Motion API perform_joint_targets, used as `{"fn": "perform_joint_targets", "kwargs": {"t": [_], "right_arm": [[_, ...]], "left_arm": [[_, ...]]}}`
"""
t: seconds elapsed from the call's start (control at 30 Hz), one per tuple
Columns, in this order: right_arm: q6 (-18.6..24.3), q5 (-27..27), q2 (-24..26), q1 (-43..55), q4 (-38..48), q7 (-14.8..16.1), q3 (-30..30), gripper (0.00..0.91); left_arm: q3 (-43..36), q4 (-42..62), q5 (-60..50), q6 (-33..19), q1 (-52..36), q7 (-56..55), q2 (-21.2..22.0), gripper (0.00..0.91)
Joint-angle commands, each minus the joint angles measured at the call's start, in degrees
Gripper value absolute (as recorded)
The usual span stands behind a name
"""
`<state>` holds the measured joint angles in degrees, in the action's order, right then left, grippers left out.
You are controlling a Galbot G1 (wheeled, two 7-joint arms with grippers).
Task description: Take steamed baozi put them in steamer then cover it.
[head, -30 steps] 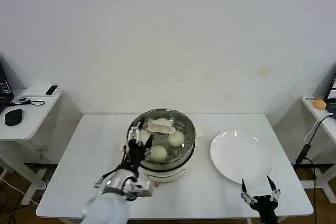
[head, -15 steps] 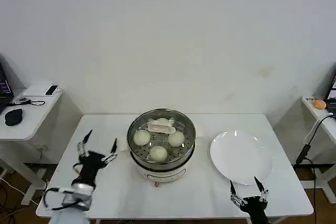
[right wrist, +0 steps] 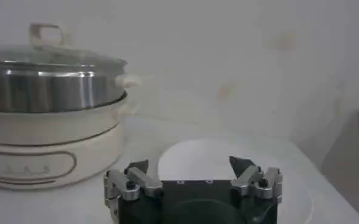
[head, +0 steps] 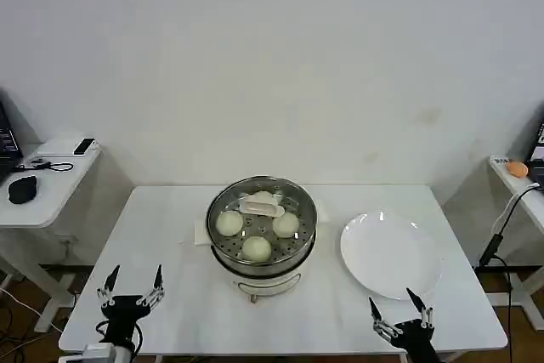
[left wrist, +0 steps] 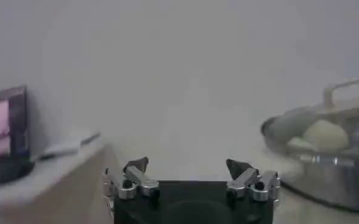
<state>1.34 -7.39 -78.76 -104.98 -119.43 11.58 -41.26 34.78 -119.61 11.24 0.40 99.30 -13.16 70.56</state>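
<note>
The steamer (head: 262, 271) stands at the table's middle with a glass lid (head: 293, 203) on it, its white handle (head: 261, 205) on top. Through the lid I see three steamed baozi (head: 229, 223) (head: 286, 224) (head: 257, 248) on the perforated tray; whatever lies under the handle is hidden. My left gripper (head: 132, 288) hovers open and empty at the table's front left edge, well away from the steamer (left wrist: 325, 159). My right gripper (head: 399, 316) is open and empty at the front right, just before the white plate (head: 391, 254). The right wrist view shows the lidded steamer (right wrist: 51, 91) and the plate (right wrist: 228, 155) beyond the gripper (right wrist: 190, 164).
The plate is bare. A small side table (head: 47, 180) with a mouse and a phone stands at the left. Another side table (head: 514, 178) with an orange object and a hanging cable stands at the right. The white table (head: 170, 244) is bare around the steamer.
My left gripper has drawn back from the steamer's left rim to the table's front left edge. The right gripper has shifted slightly left.
</note>
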Motion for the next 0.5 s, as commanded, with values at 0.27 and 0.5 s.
{"fn": "perform_joint_targets", "kwargs": {"t": [0.27,0.5], "right_arm": [[-1.3,-3.2,3.3,-2.2,-1.8,-0.6,1.4,0.907],[-1.6,-4.7,5.8,-2.6,-1.0,-0.3,2.0,0.907]], "left_arm": [[-0.5,1.3,2.7,-3.3,5.3,-0.9,2.4,0.907],[-1.3,1.6,1.2,-3.3,5.0,-1.2,3.3,0.907]]}}
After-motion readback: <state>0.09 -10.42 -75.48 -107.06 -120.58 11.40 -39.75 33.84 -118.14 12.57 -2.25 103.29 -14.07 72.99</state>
